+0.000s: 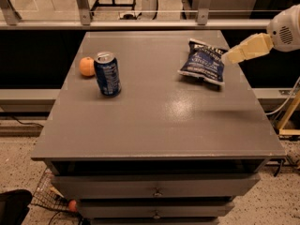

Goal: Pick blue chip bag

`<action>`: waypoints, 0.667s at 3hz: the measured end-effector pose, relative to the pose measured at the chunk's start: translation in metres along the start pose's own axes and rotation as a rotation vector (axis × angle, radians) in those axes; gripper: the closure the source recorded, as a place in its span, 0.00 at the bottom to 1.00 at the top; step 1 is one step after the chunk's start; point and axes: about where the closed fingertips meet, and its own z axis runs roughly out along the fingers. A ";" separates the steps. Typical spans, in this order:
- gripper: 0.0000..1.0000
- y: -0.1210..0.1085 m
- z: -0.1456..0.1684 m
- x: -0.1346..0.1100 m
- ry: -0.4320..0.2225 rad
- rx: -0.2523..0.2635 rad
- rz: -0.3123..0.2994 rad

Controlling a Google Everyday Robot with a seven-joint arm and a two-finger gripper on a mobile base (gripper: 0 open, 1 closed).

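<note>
Cream-coloured and slanting down to the left, the gripper point(229, 56) reaches in from the right side of the view on a white arm point(283, 31). Its tip is over the right edge of the table point(164, 121), toward the far right corner. Whether it is open or closed cannot be told from this angle. It holds nothing. The tip lies right against the upper right corner of the blue chip bag point(203, 62) as seen here, but whether they actually touch cannot be told.

The blue chip bag lies flat and a little crumpled on the tabletop, near the right edge and in the far half of the table, its white lettering facing up.

Well apart from it, near the left edge, a blue soda can point(108, 74) stands upright with its silver top open. An orange point(86, 66) sits just beside the can, on its far left side, closer to the left edge.

Below the front edge of the table are drawers point(157, 186) with small knobs.
</note>
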 end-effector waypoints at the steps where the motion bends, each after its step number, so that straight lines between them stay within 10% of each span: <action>1: 0.00 0.000 0.000 0.000 0.001 -0.001 0.000; 2: 0.00 0.006 0.006 -0.005 0.009 -0.012 0.005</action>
